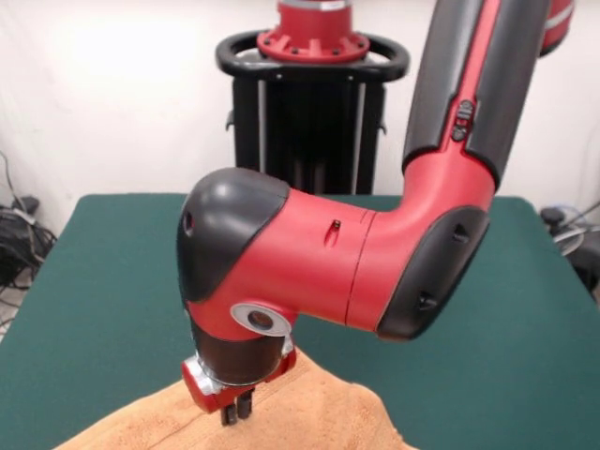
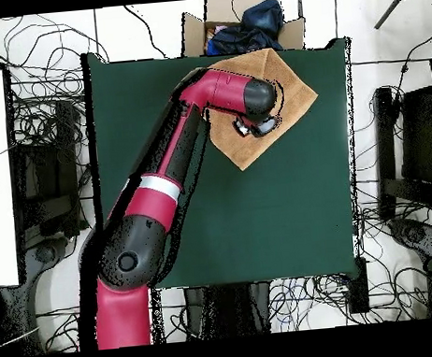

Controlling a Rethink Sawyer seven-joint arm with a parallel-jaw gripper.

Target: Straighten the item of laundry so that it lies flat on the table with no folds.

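The peach-tan towel (image 1: 319, 412) lies at the front edge of the dark green table (image 1: 103, 281), with a raised hump just right of my gripper in the front view. In the overhead view the towel (image 2: 292, 87) sits turned like a diamond near the table's (image 2: 261, 220) top edge, one corner reaching the edge. My gripper (image 1: 236, 410) points down, its tips at the towel's surface. Its fingers stand close together, shut, and I cannot see any cloth pinched between them. From above, the gripper (image 2: 253, 126) is over the towel's middle and the arm's wrist hides part of the cloth.
A cardboard box (image 2: 193, 28) holding dark blue cloth stands just past the table's top edge in the overhead view. Cables cover the floor around the table. The arm's big red elbow (image 1: 309, 262) hangs near the table's lower-left corner in the overhead view.
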